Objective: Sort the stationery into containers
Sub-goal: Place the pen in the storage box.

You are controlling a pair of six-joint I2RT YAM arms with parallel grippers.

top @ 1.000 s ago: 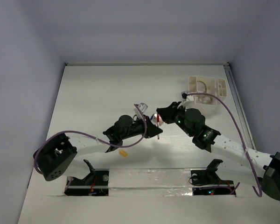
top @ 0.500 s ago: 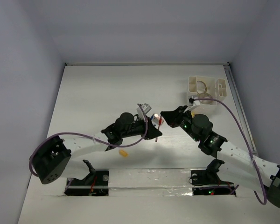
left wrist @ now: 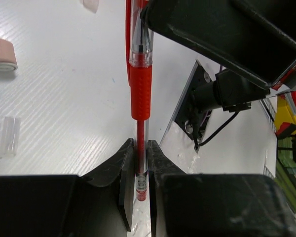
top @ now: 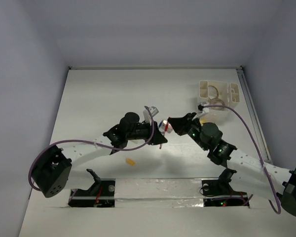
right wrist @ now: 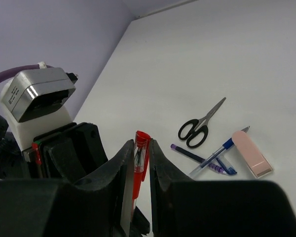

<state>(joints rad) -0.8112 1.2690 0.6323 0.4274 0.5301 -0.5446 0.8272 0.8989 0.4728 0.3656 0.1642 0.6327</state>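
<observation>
Readable text: none in any view.
Red pen [left wrist: 139, 94]: a pale sticker [left wrist: 140, 181] with dark marks sits on the barrel end, between the fingers of the left pincer [left wrist: 139, 148]. The marks are too small and blurred to read.
Red pen, right wrist view: only part of the pen shows, and whether it carries any lettering cannot be told.
Blue pen [right wrist: 218, 154]: lies too small on the worktop [right wrist: 227, 54] to tell whether its barrel has print.
White desk organiser [top: 218, 94]: too small in the top view to tell any marking.
</observation>
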